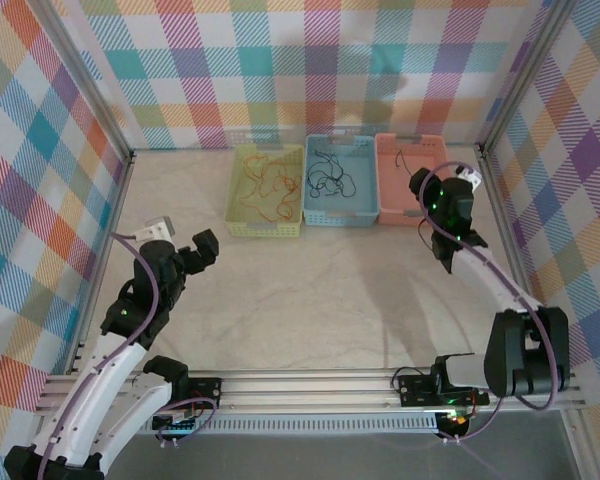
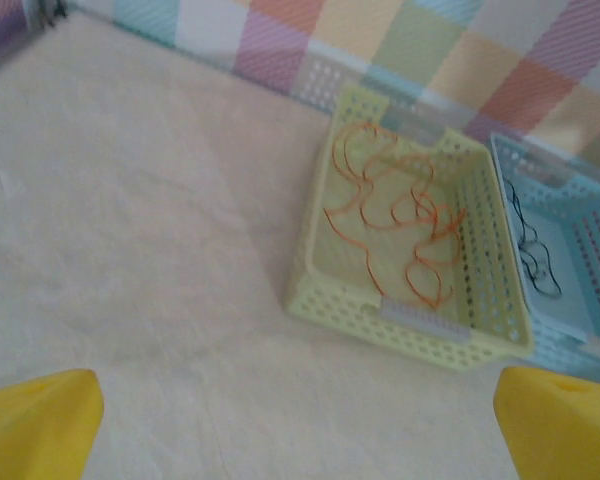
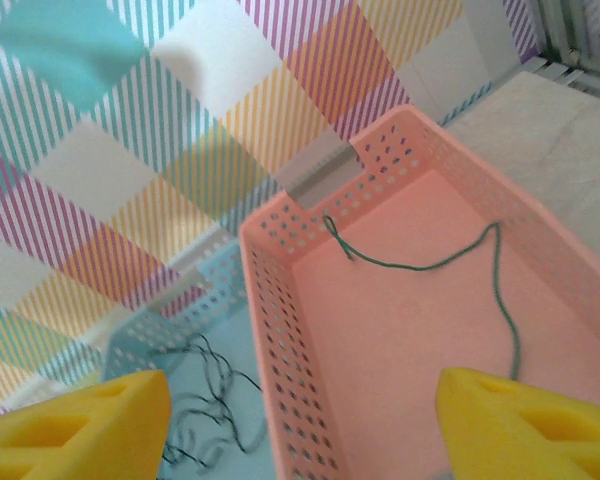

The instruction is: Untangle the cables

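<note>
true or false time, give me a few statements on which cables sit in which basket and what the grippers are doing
1. The green cable lies in the pink basket. True.
2. The black cables lie in the yellow basket. False: they lie in the blue basket; the yellow basket holds orange cables.
3. The right gripper is shut on a cable. False: its fingers stand apart, nothing between them.
4. The blue basket stands between the yellow basket and the pink basket. True.
5. The left gripper is open. True.

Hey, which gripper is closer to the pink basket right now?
Right. The right gripper hangs over the pink basket; the left gripper is far off, above the table left of its middle.
</note>
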Tool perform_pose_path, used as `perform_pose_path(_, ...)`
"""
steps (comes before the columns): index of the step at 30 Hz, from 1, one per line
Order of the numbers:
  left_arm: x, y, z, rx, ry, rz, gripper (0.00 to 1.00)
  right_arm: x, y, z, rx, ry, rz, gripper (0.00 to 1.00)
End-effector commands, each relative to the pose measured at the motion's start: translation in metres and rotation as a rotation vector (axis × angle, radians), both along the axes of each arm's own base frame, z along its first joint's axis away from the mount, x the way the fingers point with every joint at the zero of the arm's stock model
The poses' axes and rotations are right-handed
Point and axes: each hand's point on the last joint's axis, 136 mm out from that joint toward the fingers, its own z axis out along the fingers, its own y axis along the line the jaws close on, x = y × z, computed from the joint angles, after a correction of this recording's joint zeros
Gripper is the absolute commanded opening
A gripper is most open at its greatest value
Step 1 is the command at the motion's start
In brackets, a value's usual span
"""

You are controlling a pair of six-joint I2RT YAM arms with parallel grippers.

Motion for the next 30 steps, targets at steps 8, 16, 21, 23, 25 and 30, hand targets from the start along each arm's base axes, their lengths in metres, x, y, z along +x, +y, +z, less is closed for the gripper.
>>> perform_pose_path(8, 0.052, 0.02, -0.052, 0.331, -0.092, 0.017, 1.0, -0.076, 0.001, -0.065, -0.426, 0.029, 0.181, 0.8)
perform_pose_path(16, 0.078, 0.025, -0.118, 0.347, 0.017, -0.009, 1.0, -0.059, 0.006, -0.106, -0.506, 0.041, 0.224, 0.81)
perform_pose_path(21, 0.088, 0.03, -0.116, 0.326, -0.026, -0.022, 1.0, -0.054, -0.001, -0.103, -0.59, -0.005, 0.192, 0.81)
perform_pose_path(23, 0.095, 0.027, -0.12, 0.311, -0.019, -0.049, 1.0, -0.052, -0.001, -0.106, -0.594, -0.021, 0.195, 0.82)
perform_pose_path(25, 0.099, 0.029, -0.125, 0.321, -0.031, -0.036, 1.0, -0.048, 0.001, -0.112, -0.592, -0.036, 0.212, 0.82)
perform_pose_path(30, 0.101, 0.023, -0.132, 0.325, -0.035, -0.079, 1.0, -0.04, 0.004, -0.126, -0.586, -0.044, 0.247, 0.83)
